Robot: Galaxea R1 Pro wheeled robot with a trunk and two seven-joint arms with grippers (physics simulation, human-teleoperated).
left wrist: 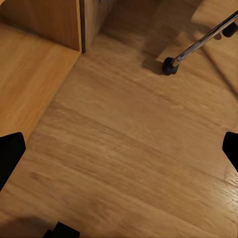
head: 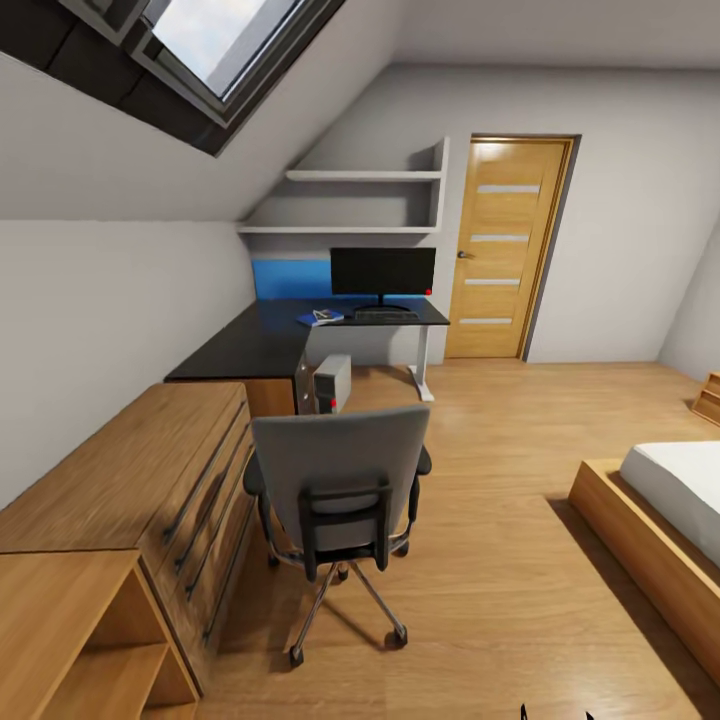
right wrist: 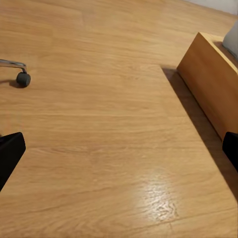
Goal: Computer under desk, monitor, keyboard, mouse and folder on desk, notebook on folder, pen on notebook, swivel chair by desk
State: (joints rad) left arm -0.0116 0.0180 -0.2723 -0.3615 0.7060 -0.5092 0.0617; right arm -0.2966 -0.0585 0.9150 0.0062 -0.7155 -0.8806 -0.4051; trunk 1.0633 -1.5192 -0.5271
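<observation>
Grey swivel chair (head: 340, 480) with black frame; black monitor (head: 383, 272) on black desk (head: 270, 335) before a blue panel (head: 290, 278); blue folder (head: 320, 318); light-grey computer (head: 333, 383); oak-grain floor (head: 500, 560), dresser (head: 130, 480) and door (head: 508, 250); white walls (head: 110, 330).

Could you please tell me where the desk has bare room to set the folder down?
The dark desk's long wing along the left wall, between the blue item and the wooden drawers, looks bare. It is crowded around the monitor, where the keyboard sits in front.
</observation>
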